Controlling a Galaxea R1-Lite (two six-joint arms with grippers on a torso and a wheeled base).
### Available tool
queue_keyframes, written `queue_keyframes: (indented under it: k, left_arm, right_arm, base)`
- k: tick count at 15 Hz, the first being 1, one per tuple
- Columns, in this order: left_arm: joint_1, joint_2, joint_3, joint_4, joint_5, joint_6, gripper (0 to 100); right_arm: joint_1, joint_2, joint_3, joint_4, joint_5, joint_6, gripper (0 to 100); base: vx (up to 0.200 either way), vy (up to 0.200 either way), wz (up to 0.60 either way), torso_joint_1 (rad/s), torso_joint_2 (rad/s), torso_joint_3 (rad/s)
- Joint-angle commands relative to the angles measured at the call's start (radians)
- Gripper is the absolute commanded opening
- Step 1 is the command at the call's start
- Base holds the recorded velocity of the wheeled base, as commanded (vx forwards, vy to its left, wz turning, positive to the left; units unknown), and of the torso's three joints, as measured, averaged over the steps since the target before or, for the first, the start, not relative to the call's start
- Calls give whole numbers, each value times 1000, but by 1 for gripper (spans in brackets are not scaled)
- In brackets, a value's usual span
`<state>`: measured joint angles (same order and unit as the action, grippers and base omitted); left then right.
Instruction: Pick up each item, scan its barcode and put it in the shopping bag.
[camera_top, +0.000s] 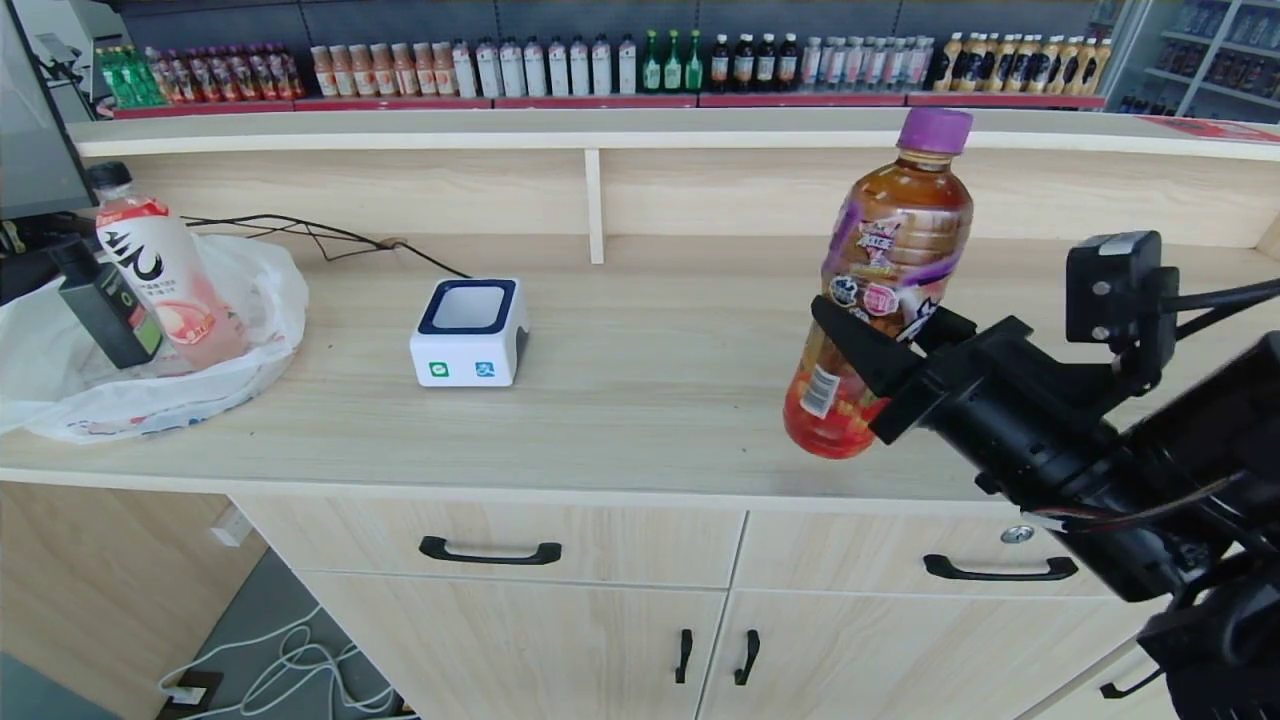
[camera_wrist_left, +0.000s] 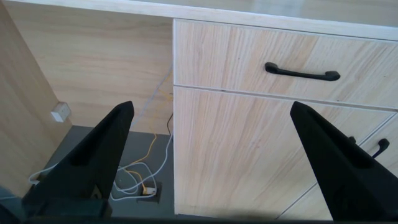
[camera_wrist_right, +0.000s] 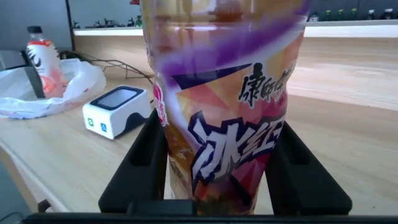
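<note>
My right gripper (camera_top: 880, 345) is shut on an iced tea bottle (camera_top: 880, 290) with a purple cap, held upright above the right part of the counter; its barcode faces the front. The same bottle (camera_wrist_right: 227, 118) sits between the black fingers (camera_wrist_right: 140, 155) in the right wrist view. A white barcode scanner (camera_top: 468, 332) with a dark-rimmed window stands mid-counter, left of the bottle. The white shopping bag (camera_top: 250, 300) lies at the far left, with a pink-labelled bottle (camera_top: 165, 270) and a dark bottle (camera_top: 105, 305) in it. My left gripper (camera_wrist_left: 211, 162) is open, down in front of the cabinet.
A black cable (camera_top: 300, 232) runs along the counter behind the scanner. A raised ledge with a divider (camera_top: 594, 205) backs the counter. Drawers and cabinet doors (camera_wrist_left: 249, 143) lie below, with cables on the floor (camera_wrist_left: 140, 180). A screen (camera_top: 35, 120) stands at the far left.
</note>
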<state>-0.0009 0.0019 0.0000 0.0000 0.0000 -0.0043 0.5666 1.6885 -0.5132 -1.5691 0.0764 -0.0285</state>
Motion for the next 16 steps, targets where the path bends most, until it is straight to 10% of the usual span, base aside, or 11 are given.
queue_keyframes:
  k: [1,16]
  left_arm:
    - [-1,0,0,0,0,0,100]
    - [-1,0,0,0,0,0,100]
  right_arm:
    - [79,-127,114,-2,36,13,0]
    - [131,-170,61,-2,283,332,0]
  base:
    - [0,0,0,0,0,0]
    - [0,0,0,0,0,0]
